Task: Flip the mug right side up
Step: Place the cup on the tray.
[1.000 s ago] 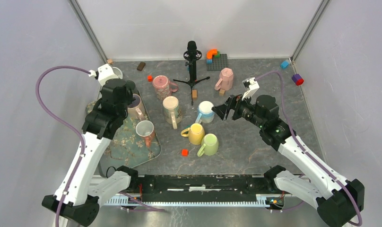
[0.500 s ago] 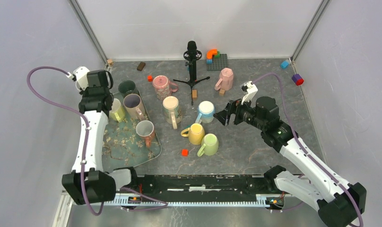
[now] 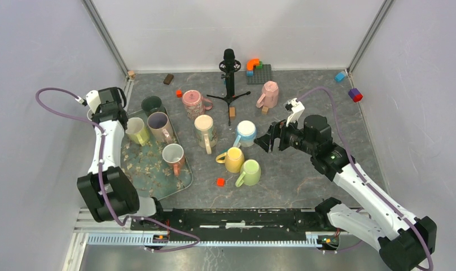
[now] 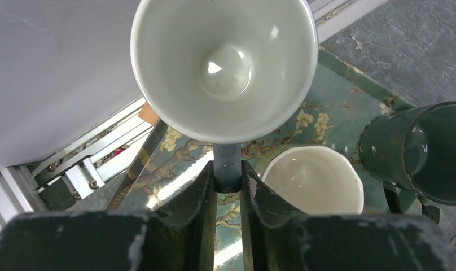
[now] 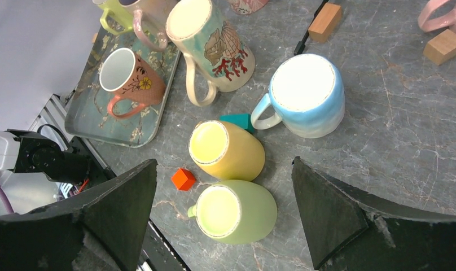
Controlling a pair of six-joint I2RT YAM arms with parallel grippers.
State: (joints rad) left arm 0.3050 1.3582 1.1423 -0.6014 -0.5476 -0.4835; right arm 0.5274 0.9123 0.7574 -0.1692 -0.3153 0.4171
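Left wrist cam: left gripper (image 4: pixel 227 175) is clamped tight on the handle (image 4: pixel 227 165) of the white mug (image 4: pixel 226 62), both fingers pinching it from either side. Mug's mouth faces straight at the cam, so you see right down inside, glossy and w/ nothing in it. It's held up by the left wall, over the left edge of the floral tray (image 4: pixel 333 104). Behind it on the tray there's a cream mug (image 4: pixel 313 180), mouth up, and just right of that a dark green mug (image 4: pixel 417 152), also mouth up. From the top cam the left arm is folded way over to the far left side, and I can't make out the white mug itself there bc the wrist blocks it. Right gripper (image 5: pixel 224 164) is spread wide, nothing in it, hanging above the middle of the table. Under it are a yellow mug (image 5: pixel 228 149) and a green mug (image 5: pixel 234 212), touching or nearly so, w/ a blue mug (image 5: pixel 305 96) just beyond them, base up. Small red block (image 5: pixel 183 179) sits left of the yellow/green pair, and a shell-print mug (image 5: pixel 206 42) stands further back near the tray's right edge.
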